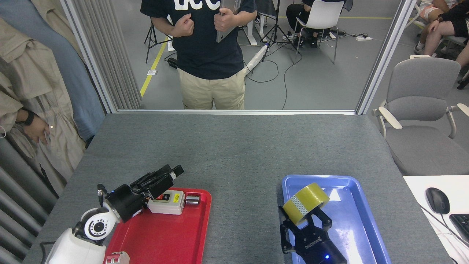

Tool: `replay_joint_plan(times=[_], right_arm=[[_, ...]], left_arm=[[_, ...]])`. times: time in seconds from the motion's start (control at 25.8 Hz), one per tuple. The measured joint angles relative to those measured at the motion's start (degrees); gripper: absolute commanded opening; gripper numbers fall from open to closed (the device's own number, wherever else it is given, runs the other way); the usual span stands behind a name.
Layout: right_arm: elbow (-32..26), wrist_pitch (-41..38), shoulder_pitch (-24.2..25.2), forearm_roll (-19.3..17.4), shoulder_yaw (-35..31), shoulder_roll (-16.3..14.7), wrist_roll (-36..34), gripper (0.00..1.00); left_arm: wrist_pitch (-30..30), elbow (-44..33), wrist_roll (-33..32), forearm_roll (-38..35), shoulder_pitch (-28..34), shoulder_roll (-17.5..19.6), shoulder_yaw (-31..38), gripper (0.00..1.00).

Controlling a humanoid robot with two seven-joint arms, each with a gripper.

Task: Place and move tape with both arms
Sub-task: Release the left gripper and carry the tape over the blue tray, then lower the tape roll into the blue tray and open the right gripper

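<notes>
i see one grey table (234,154) with two trays on it near its front edge: one red tray (165,234) toward the left corner, one blue tray (351,227) toward the right.

there is one tape (306,202), yellow and glossy, tilted so its outer band faces up. my right gripper (305,216) has its fingers clamped on the roll's lower side, holding it over the blue tray's back left corner. i cannot tell whether the roll touches the tray floor. one blue light shows on that gripper's body.

my left gripper (172,172) sits above the red tray's back left corner, pointing away toward the right. its two fingers lie close together with nothing between them.

in the red tray, along its back edge, lies one beige switch box (166,201), and just beside it to the right one small silver part (192,200). one small pale object (116,257) shows at the tray's front left corner, too cut off to make out.

beyond the table's far edge stands one person (207,51). one grey chair (421,110) is off the right side.
</notes>
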Motion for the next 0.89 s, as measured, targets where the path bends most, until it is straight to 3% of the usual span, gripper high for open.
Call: replay_joint_plan(times=[0.04,0.23,0.35,0.66,0.89], right_arm=[[0.0,1.0,0.0,0.1,-0.7,-0.5,2.2,0.00],[-0.1,4.0,-0.9,-0.2,-3.6,-2.6,15.3,0.04],[-0.3,3.2,-1.5,-2.1,-5.4,-4.5,24.1,0.06],[-0.3,-0.5,-5.2,-10.3,-8.5,-9.3,41.0,0.14],[-0.1,0.3,-7.1,-16.5,-8.6,-11.1,44.9,0.11]], left_arm=[[2.7,-1.4,4.3,-5.1,1.4,0.3,0.0,1.00],[12.3,-6.4,26.4,-29.0,8.1,1.4,-0.2,1.00],[15.8,-7.1,32.3,-37.2,9.8,1.7,-1.7,1.00],[24.3,-6.5,34.7,-41.5,10.5,2.6,-6.0,1.00],[25.3,-4.0,32.7,-38.0,8.7,2.6,-6.0,1.00]])
